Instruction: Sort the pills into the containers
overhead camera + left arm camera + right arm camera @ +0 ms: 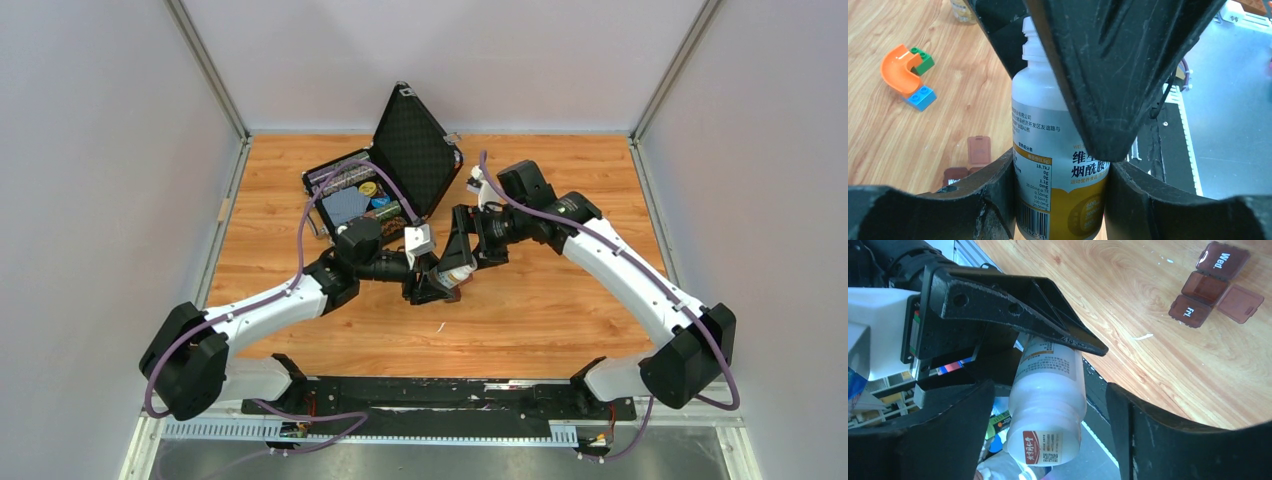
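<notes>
A white pill bottle (458,272) with a yellow-banded label (1058,150) hangs above the table between both grippers. My left gripper (1058,166) is shut on its lower body, with both fingers pressed against the label. My right gripper (1048,390) stands open around the cap end (1048,435), with a gap beside the bottle. The containers (1215,282), a brown strip of three compartments, lie on the wood; the middle lid (1240,302) is flipped open, and the "Wed." and "Fri." lids are shut. In the left wrist view the strip (973,160) lies just beyond my left finger. No pills show.
An open black hard case (415,150) full of small items stands at the back of the table. An orange curved toy piece (898,72) with green and blue bricks lies to the right, with a jar (963,10) beyond it. A white scrap (1143,336) lies on the wood.
</notes>
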Robot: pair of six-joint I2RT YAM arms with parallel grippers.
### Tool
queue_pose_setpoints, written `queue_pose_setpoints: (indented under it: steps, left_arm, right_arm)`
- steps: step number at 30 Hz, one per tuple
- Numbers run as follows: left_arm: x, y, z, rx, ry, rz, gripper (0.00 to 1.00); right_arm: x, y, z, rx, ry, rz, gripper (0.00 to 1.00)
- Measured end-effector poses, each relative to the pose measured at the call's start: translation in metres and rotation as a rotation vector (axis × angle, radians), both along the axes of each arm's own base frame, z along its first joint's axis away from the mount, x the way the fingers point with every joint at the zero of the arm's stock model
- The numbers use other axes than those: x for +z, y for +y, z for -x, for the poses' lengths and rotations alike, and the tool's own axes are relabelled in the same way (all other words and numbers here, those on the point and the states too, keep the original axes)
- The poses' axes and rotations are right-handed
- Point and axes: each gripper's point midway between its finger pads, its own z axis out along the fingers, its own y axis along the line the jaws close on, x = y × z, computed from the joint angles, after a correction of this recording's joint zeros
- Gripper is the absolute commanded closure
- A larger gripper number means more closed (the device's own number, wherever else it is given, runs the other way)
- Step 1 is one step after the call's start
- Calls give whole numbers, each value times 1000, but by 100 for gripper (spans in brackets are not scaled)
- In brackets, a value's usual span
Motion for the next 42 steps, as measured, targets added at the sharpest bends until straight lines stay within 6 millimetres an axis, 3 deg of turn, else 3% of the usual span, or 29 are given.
queue_pose_setpoints:
  steps: [2,5,8,14,22,29,36,42]
  left_arm:
    - [1,0,1,-8,-1,6,93]
    - [0,0,2,-11,-1,10,100]
    - [1,-1,3,-9,7,20,100]
    - [5,-2,8,-17,43,62,100]
    - [16,-4,15,-37,82,122,100]
    - [31,-6,17,-45,79,170,100]
    - [35,-6,16,-34,83,179,100]
    - [33,-4,12,-3,96,176,100]
  right_arm:
    - [0,0,-2,-3,-10,2,0]
    - [0,-2,-9,-28,-50,15,0]
    - [5,-6,-15,-61,-130,-5,1]
    - [29,-18,-5,-106,-295,-125,10]
    - [48,-14,-8,-123,-386,-223,15]
    - [48,-8,-6,-87,-384,-255,34]
    - [56,-2,-2,-49,-394,-304,60]
    - [55,0,-6,-27,-365,-332,66]
